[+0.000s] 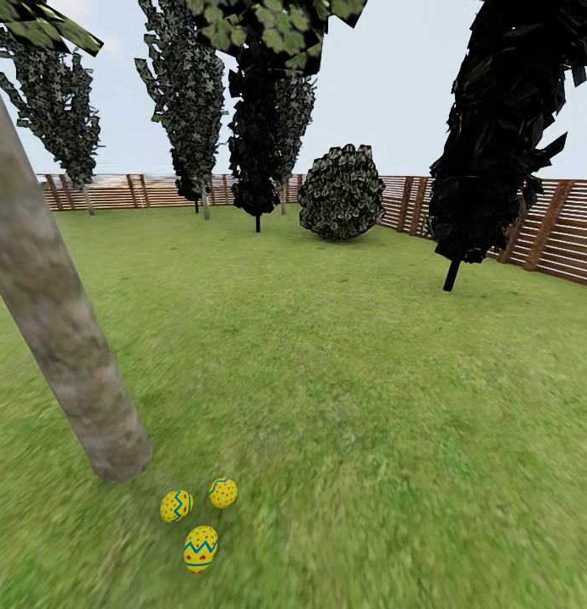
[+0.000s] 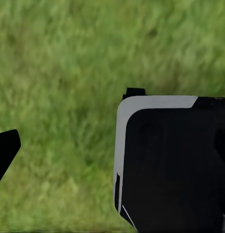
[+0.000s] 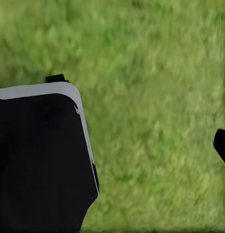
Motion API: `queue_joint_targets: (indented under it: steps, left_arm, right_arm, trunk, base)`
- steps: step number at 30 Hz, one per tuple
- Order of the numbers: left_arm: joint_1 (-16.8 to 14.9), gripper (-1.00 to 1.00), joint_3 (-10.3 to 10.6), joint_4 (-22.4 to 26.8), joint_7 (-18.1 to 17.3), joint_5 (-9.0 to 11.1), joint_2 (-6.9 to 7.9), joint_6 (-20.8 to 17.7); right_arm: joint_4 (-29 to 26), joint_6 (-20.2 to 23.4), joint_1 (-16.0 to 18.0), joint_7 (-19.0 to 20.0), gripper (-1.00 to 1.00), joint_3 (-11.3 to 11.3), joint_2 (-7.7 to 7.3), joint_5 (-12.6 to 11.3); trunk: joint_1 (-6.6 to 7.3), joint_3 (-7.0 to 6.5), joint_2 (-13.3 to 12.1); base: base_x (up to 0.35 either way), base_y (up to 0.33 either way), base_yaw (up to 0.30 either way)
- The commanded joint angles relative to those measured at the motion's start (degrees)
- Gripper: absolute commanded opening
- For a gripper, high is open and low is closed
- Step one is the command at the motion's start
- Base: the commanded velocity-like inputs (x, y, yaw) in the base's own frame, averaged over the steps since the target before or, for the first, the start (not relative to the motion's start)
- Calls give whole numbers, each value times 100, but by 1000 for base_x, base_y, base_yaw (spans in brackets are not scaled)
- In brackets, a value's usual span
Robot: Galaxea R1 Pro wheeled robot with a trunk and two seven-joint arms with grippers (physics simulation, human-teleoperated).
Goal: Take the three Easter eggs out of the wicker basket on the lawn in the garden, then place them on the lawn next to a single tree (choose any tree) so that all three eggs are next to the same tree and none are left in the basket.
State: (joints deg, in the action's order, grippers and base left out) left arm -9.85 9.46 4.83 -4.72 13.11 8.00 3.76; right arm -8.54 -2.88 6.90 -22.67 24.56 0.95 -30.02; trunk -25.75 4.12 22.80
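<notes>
- Patchy green lawn runs far back to a brown slatted fence, with dark columnar trees and a round bush.
- Three yellow Easter eggs with blue zigzags lie on the grass, near left, just beside the mottled grey-tan tree trunk.
- Both the left gripper and right gripper are released; each hangs over grass.

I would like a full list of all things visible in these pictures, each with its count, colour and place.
Easter eggs: three, yellow with red dots and blue zigzags, on the grass just beside the trunk's foot.
Tree trunk: one, mottled grey-tan, leaning, at the left of the head view.
Lawn: one, green, slightly patchy, reaching to the fence.
Columnar trees: several, dark green to black, farther back on the lawn.
Bush: one, round, dark green, near the fence.
Fence: one, brown horizontal slats, around the lawn's far edge.
Left gripper: black fingers apart, over grass.
Right gripper: black fingers apart, over grass.
</notes>
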Motion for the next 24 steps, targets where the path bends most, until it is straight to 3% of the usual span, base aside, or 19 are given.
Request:
queue_joint_targets:
  steps: [1, 6, 13, 24]
  left_arm:
    - [17, 100, 47, -5, -17, 60, 2, 20]
    - [90, 100, 50, -4, -13, 60, 1, 20]
    - [139, 100, 54, -8, -12, 53, 0, 20]
    - [150, 100, 48, -8, -12, 65, 0, 20]
  right_arm:
    - [36, -29, 5, -19, 100, 45, -1, -61]
    - [145, -29, -3, 111, 100, 52, -4, -54]
    - [337, -35, -20, 1233, 100, 41, -101, -48]
    - [445, -37, -22, 1480, 100, 34, -198, -87]
  trunk:
    - [-3, 12, 12]
    - [-3, 12, 12]
    - [-3, 12, 12]
    - [-3, 12, 12]
  base:
    - [0, 0, 0]
    - [0, 0, 0]
    - [0, 0, 0]
    - [0, 0, 0]
